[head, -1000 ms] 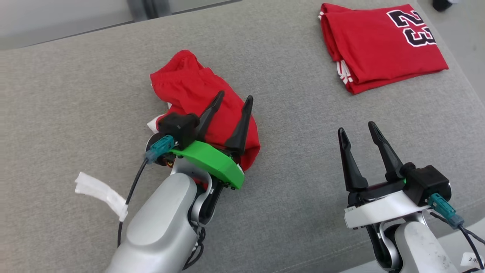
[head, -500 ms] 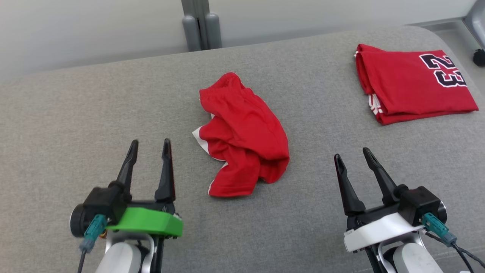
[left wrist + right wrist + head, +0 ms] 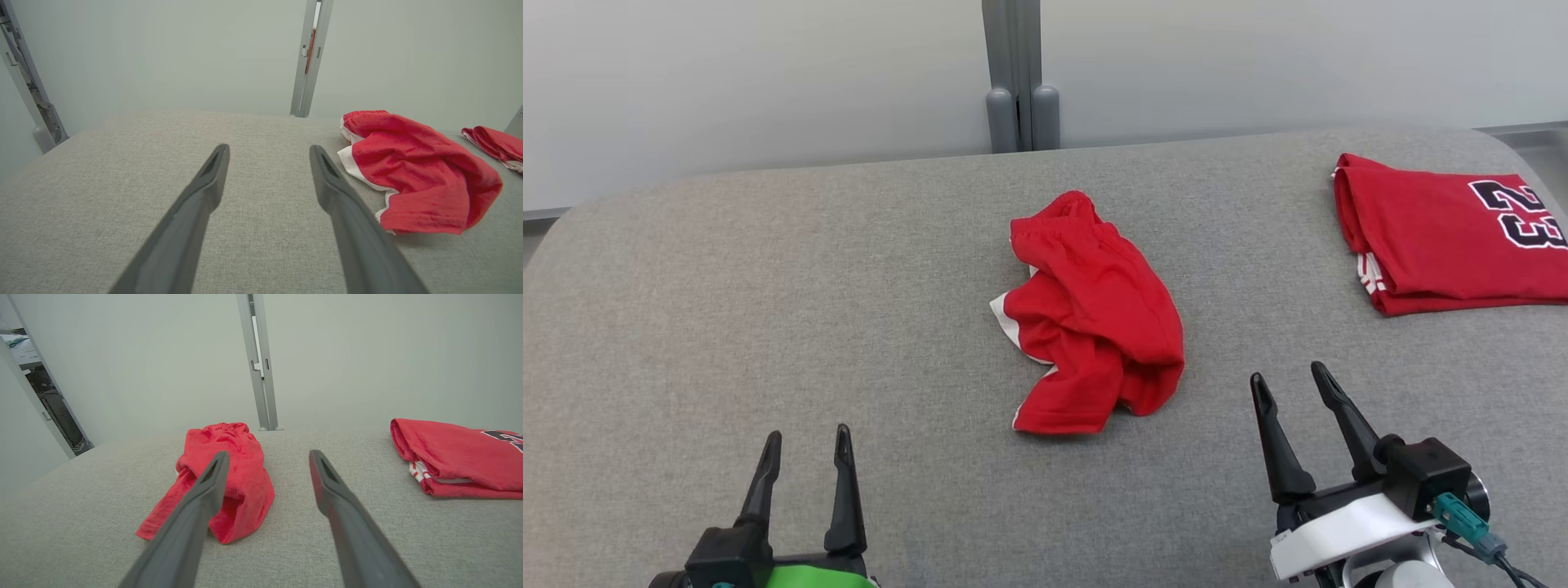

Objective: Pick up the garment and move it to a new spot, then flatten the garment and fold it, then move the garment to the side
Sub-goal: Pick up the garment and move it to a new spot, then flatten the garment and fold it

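Here the left claw and right claw both gape empty, well apart from the crumpled red garment

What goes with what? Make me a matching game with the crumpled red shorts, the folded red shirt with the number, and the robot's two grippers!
Things:
1. crumpled red shorts with white trim
2. folded red jersey with a black number
3. left gripper
4. right gripper

Places and states:
A. far right of the grey fabric surface, lying neat and flat
B. lower right of the head view, jaws open, white mount
C. middle of the surface, bunched up
D. lower left of the head view, jaws open, green mount

Pairs: 1-C, 2-A, 3-D, 4-B
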